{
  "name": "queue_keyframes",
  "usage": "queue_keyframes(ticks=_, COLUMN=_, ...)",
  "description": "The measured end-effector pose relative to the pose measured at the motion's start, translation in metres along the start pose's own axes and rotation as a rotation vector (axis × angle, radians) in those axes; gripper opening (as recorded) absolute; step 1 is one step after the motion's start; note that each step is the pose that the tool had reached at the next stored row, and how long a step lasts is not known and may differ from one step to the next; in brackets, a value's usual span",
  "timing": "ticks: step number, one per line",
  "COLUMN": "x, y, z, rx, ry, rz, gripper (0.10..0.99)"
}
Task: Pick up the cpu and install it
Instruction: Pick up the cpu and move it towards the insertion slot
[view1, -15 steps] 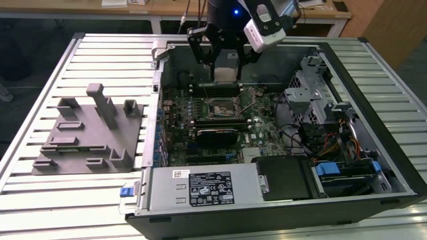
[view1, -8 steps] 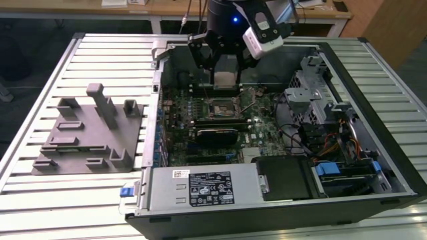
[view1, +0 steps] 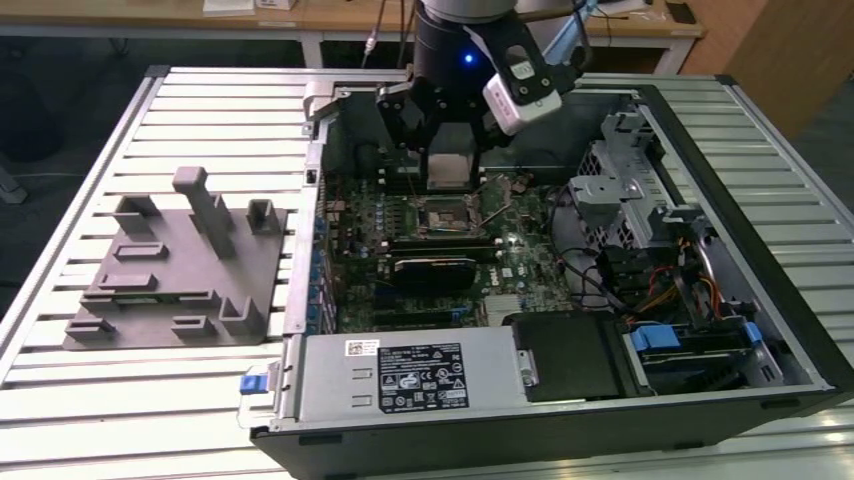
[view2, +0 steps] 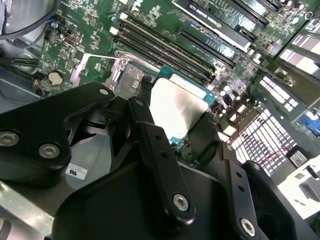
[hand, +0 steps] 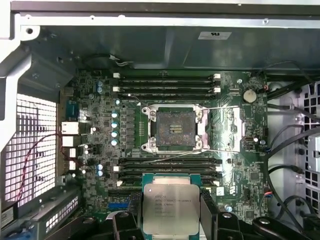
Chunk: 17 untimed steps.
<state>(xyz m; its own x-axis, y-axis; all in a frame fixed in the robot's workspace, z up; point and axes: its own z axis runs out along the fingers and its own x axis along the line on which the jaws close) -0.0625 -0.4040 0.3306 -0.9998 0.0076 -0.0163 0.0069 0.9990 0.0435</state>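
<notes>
Slatted metal table carries an open computer case. In the exterior view the gripper hangs over the motherboard, clamped on the cpu, near the open socket. In the second wrist view black fingers press opposite edges of the cpu, silvery lid showing. In the first wrist view the cpu is apart from the socket, with memory slots between. It looks light, stiff and slick-topped with a delicate underside, so an edge hold seems right.
</notes>
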Motion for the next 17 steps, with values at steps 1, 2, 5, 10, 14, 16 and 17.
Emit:
queue_keyframes(ticks=1, x=0.0, y=-0.0001, z=0.0018, rx=0.0, ry=0.0, rz=0.0, gripper=0.545)
queue_keyframes(ticks=2, x=0.0, y=-0.0002, z=0.0036, rx=0.0, ry=0.0, rz=0.0, gripper=0.545)
queue_keyframes(ticks=5, x=0.0, y=-0.0004, z=0.009, rx=0.0, ry=0.0, rz=0.0, gripper=0.545)
queue_keyframes(ticks=10, x=-0.0001, y=-0.0007, z=0.0181, rx=0.0, ry=0.0001, rz=0.0, gripper=0.545)
queue_keyframes(ticks=14, x=-0.001, y=0.0011, z=0.0252, rx=0.0, ry=0.0008, rz=0.0, gripper=0.545)
queue_keyframes(ticks=16, x=-0.002, y=0.003, z=0.0291, rx=0.0, ry=0.0008, rz=0.0, gripper=0.545)
queue_keyframes(ticks=17, x=-0.0026, y=0.0041, z=0.031, rx=0.0, ry=0.001, rz=0.0, gripper=0.545)
